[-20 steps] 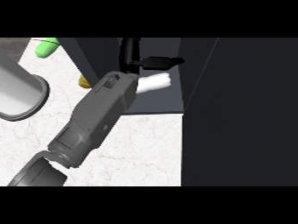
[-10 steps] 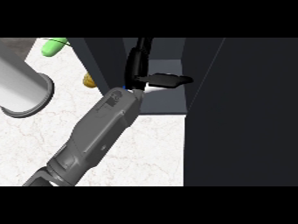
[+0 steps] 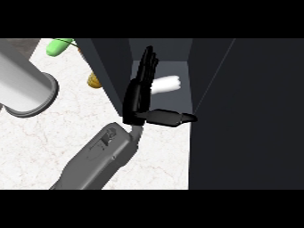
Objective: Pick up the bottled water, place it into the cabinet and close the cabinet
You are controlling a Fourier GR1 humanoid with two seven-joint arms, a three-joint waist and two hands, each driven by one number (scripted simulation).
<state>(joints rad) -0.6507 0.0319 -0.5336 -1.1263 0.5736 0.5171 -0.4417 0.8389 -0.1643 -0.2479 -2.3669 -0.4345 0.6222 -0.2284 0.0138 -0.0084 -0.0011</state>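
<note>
Inside the cabinet [image 3: 115, 62], against its dark interior, the bottled water [image 3: 167, 83] lies on its side as a pale, ribbed shape. Its long axis runs roughly across the view, from the hand's edge toward the cabinet's right inner wall, with the right end tipped slightly upward. Which end carries the cap cannot be told, and no label, brand or writing can be read on it.

Just left of the bottle, the left hand [image 3: 138, 95] reaches into the cabinet opening. Its fingers [image 3: 147, 60] are stretched out straight and held together, pointing deeper into the cabinet, while the thumb [image 3: 170, 118] sticks out sideways toward the cabinet's right wall, below the bottle. The fingers run alongside the bottle's left end and cover part of it; they are not curled round it. The grey forearm [image 3: 98, 160] comes up from the lower edge toward the cabinet mouth, over the pale marbled counter [image 3: 42, 147].

Left of the cabinet stands a large grey cylinder [image 3: 16, 80]. Between that cylinder and the cabinet's left wall sits a small yellowish thing [image 3: 93, 81], and farther back, near the cabinet's top left corner, a green thing [image 3: 59, 46].
</note>
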